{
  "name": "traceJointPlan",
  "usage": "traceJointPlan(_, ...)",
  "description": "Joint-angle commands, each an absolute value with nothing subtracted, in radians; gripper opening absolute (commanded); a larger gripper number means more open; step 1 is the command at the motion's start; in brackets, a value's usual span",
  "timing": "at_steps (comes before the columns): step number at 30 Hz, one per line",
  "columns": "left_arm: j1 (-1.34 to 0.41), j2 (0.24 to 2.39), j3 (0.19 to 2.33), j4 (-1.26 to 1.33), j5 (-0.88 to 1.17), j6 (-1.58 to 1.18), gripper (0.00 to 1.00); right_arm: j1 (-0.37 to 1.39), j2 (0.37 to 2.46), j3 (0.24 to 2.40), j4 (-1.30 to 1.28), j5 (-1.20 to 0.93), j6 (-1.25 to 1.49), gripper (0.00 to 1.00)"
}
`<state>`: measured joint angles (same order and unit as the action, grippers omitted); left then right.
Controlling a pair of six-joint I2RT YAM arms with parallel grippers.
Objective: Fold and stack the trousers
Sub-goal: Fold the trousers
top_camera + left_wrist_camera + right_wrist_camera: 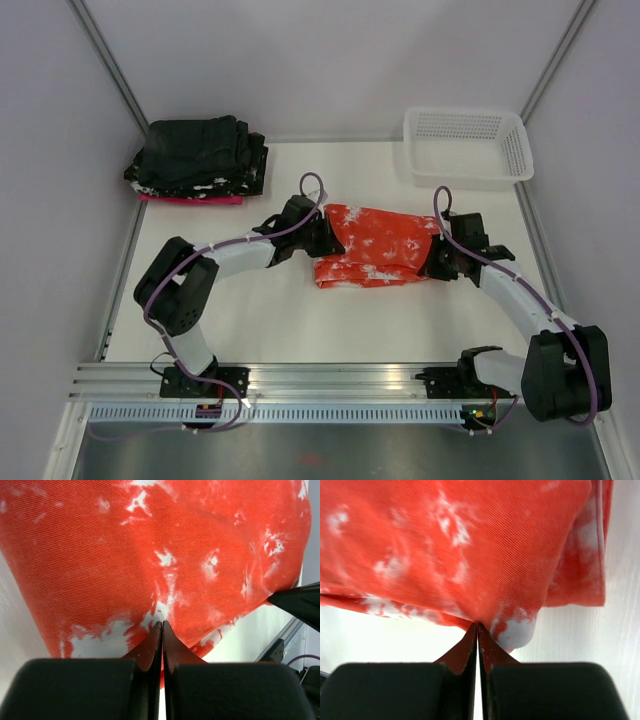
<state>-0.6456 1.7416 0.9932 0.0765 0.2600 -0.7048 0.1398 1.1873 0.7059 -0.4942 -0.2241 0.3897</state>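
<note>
Orange-red cloth with ragged white splotches — the trousers (375, 245) — lies folded in a long bundle in the middle of the table (300, 320), running left to right between the two arms. From above, an upper layer spreads flat and broad. Beneath its near edge a narrower band of the same fabric shows in soft rolled folds. The weave is thin and finely ribbed. Both wrist views show its diagonal lines clearly, with the white patches bleeding unevenly into the red.

The left gripper (322, 232) sits at the bundle's left end and the right gripper (432, 262) at its right end. In the left wrist view the jaws of the left gripper (162, 625) are pressed together, their black tips meeting on the edge of the cloth. In the right wrist view the right gripper (477, 626) likewise has its jaws closed to a slit, nipping a fold of the trousers beside a whitish patch.

At the far right corner stands a white plastic basket (467, 145), rectangular, with perforated mesh walls and floor. At the far left, a stack of black garments (200, 155) with small white specks rests folded on a pink cloth (190, 198) — only its edge shows beneath. The table is matt white, and a ribbed aluminium rail (330, 375) runs along its near edge.
</note>
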Motion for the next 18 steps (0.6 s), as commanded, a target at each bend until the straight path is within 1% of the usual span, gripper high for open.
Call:
traceJointPlan(1,-0.649,1.749,1.005,0.078,0.328,-0.67,0.02,0.133,1.198,0.67,-0.534,-0.154,0.4,0.07)
traceJointPlan(6,-0.693,1.75,0.988,0.055,0.311,-0.681,0.02,0.129,1.304,0.695,-0.523,-0.109,0.428,0.06)
traceJointPlan(9,-0.722,1.772,0.965,0.048,0.276,-0.702,0.02,0.127,1.327,0.701,-0.514,-0.084,0.436,0.06)
traceJointPlan(14,-0.759,1.815,0.94,0.034,0.235,-0.739,0.02,0.127,1.273,0.729,-0.549,-0.13,0.4,0.06)
traceJointPlan(18,-0.759,1.833,0.922,0.028,0.224,-0.752,0.02,0.127,1.171,0.816,-0.609,-0.247,0.373,0.07)
